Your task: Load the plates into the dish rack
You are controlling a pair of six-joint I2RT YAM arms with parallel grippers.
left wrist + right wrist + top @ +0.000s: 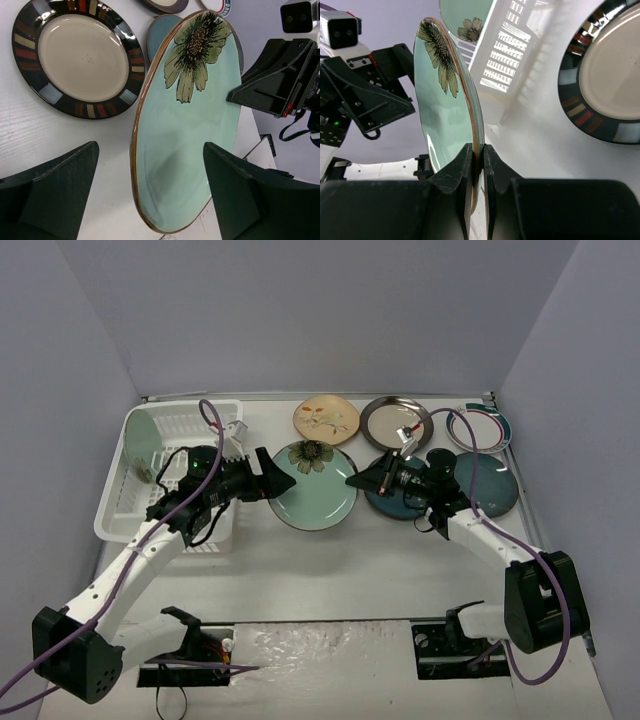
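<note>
My right gripper [352, 480] is shut on the rim of a light teal flower plate [315, 485] and holds it tilted above the table; the right wrist view shows the pinch [476, 155] on the plate [445, 100]. My left gripper [278, 483] is open, its fingers on either side of that plate's near edge [190, 125] without touching it. The white dish rack [180, 430] stands at the left with a second teal plate [143, 445] upright in it. A dark-rimmed beige plate [82, 57] lies under the held plate.
A tan floral plate [326, 418], a dark-rimmed beige plate [396, 422] and a white plate with a teal-red rim [478, 427] lie along the back. A dark blue plate [485, 483] lies at the right, another [400, 498] under my right arm.
</note>
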